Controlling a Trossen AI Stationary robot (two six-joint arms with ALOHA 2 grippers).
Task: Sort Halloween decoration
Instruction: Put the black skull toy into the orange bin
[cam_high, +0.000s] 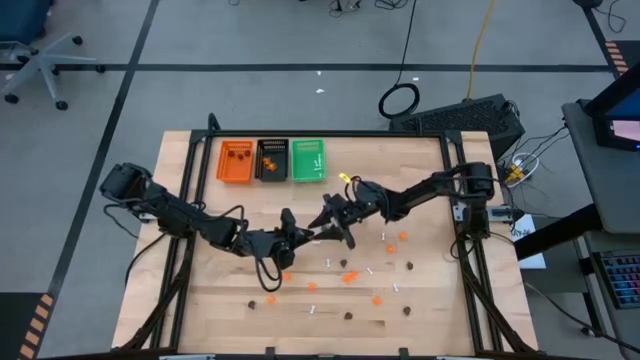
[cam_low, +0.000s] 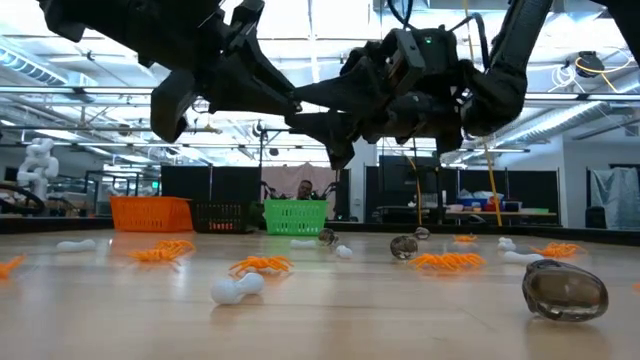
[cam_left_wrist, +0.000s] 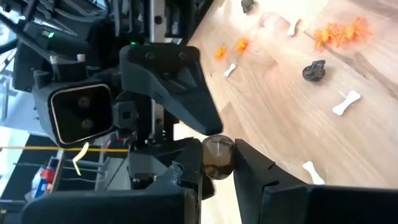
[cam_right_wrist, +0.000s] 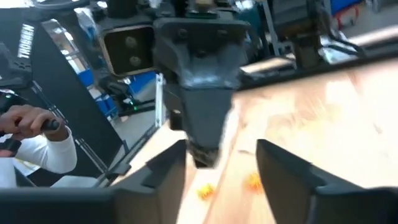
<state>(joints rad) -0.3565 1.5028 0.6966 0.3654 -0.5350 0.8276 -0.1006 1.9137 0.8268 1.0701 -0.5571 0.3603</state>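
Left wrist view: the left tool (cam_left_wrist: 217, 177) has its two dark fingers closed in on a small dark brown, glassy trinket (cam_left_wrist: 217, 157), held in the air right up against the tip of the right tool (cam_left_wrist: 205, 121). In the right wrist view the right tool's own fingers stand apart with nothing between them, the other arm's finger hanging in the gap; reads as a hand-over, piece now with the left. High view: both tools meet above mid-bench, left tool (cam_high: 292, 238), right tool (cam_high: 335, 222), just in front of the three trays at the bench's (cam_high: 200, 310) far edge: orange tray (cam_high: 236, 161), black tray (cam_high: 271, 160), green tray (cam_high: 308, 160). Each tray shows a few specks inside; dark brown in the orange tray, orange in the black, white in the green. Still loose on the bench near the right arm and toward the near edge: orange trinkets (cam_high: 349, 277), dark brown ones (cam_high: 408, 310), thin white sticks (cam_high: 314, 309). Low view confirms the scatter: white stick (cam_low: 236, 288), orange piece (cam_low: 262, 265), brown blob (cam_low: 565, 290). Judgement: sorting begun, well short of done; most pieces left. Writing: white lettering on a dark strut in the right wrist view, part cut off, not readable with certainty. No other labels legible.
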